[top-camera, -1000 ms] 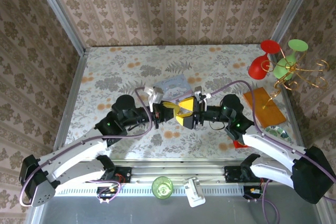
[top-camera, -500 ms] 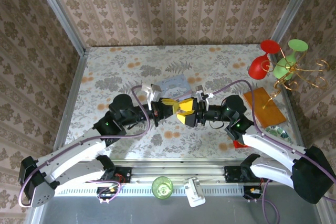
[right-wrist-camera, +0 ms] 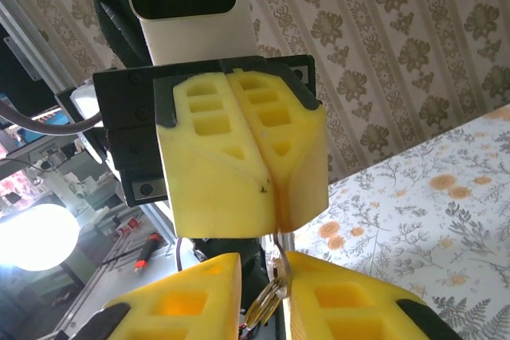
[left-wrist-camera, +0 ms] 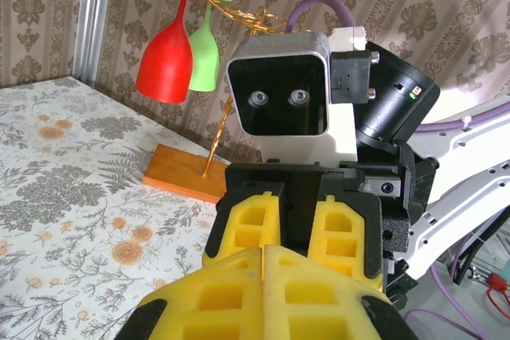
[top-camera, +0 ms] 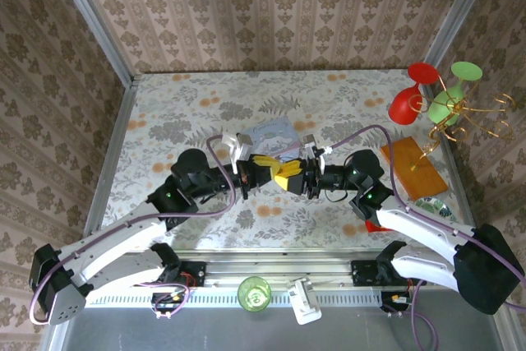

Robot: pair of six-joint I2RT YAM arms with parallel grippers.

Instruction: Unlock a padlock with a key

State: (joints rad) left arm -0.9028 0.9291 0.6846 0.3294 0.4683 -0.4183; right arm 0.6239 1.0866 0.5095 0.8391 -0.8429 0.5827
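The padlock (right-wrist-camera: 269, 292) is showing only as a small brass and silvery piece, too small to make out clearly. It is sitting in the narrow gap between the right gripper's (left-wrist-camera: 299, 224) yellow fingers (right-wrist-camera: 351, 300), raised over the middle of the table (top-camera: 181, 113). Whether those fingers are pinching it cannot be told. Just above it, the left gripper (right-wrist-camera: 275, 214) is pressing its fingers flat together. In the top view both grippers are covering the padlock. A pale blue tin (top-camera: 273, 131) is lying just behind them. A red glass (left-wrist-camera: 166, 57) and a green glass (left-wrist-camera: 205, 57) are hanging on a gold rack (top-camera: 460, 113), well apart at the far right.
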